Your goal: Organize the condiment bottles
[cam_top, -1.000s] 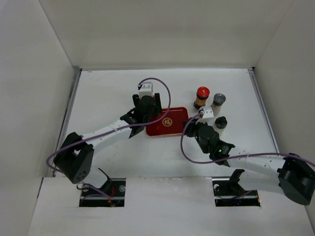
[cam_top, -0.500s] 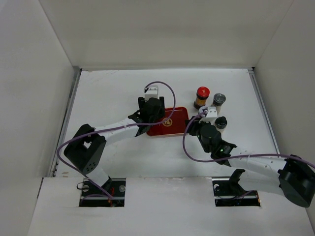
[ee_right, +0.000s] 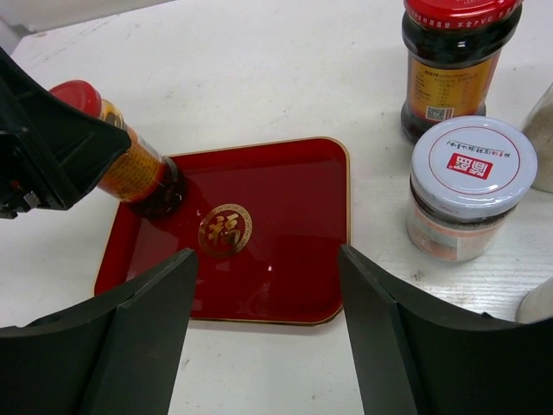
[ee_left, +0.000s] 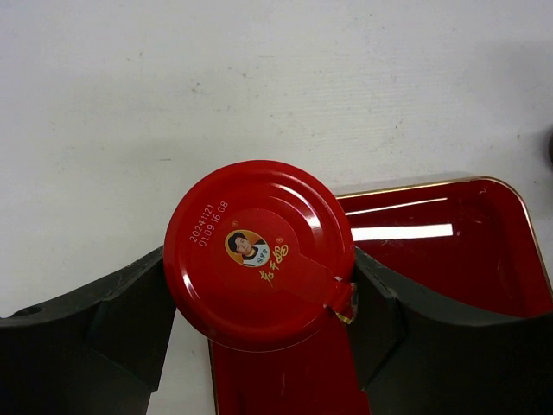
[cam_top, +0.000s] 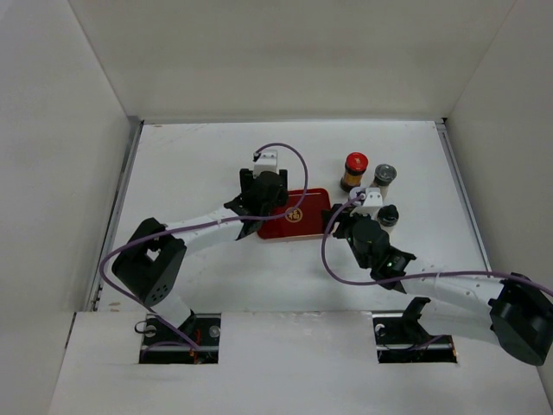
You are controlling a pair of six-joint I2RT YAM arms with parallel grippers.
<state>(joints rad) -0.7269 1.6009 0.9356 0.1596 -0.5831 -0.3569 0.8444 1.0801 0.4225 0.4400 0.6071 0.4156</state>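
Red-capped jar (ee_left: pixel 259 255) clamped in left jaws, body hidden under cap in left wrist view; right jaws apart, empty.

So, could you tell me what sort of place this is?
Likely a robot test cell: a white table boxed by panels, left arm and right arm mounted at its edge.

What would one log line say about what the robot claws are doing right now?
left claw: shut on red-capped jar, tilted, base at red tray corner | right claw: open, empty, above tray | pale-capped jar: on table beside tray
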